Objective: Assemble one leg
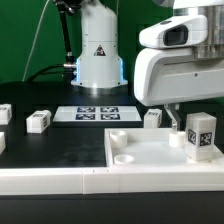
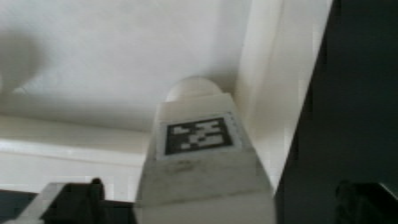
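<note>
White leg [image 1: 200,135] stands upright on the plate [image 1: 160,152] around 4 o'clock in the exterior view, gripper [image 2: 217,205] wide open either side of it holding nothing, so an off-centre squeeze could easily tip it imo.

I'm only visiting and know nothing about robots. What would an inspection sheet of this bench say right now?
Surface: black table, with the marker board lying flat at the back.
Job's things: leg upright at the white plate, toward the exterior view's right.
Clutter: loose white blocks on the table.
Grippers: gripper open, fingers either side of the leg, gaps showing.
Cables: thin dark line at the back, likely a cable.
Surroundings: robot base, green backdrop.
</note>
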You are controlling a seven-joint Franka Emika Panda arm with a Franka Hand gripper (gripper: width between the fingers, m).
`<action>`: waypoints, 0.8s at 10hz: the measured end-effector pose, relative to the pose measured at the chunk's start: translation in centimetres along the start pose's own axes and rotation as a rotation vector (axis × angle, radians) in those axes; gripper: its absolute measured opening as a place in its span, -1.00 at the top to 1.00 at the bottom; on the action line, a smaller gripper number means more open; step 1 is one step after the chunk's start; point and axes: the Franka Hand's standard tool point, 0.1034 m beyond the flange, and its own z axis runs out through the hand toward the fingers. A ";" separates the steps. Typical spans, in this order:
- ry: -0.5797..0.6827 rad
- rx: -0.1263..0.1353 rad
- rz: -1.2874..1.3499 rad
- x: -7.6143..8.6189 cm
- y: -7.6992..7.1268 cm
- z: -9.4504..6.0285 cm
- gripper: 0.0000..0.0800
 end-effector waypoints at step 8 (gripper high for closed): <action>0.000 0.000 0.007 0.0 0.0 0.0 0.28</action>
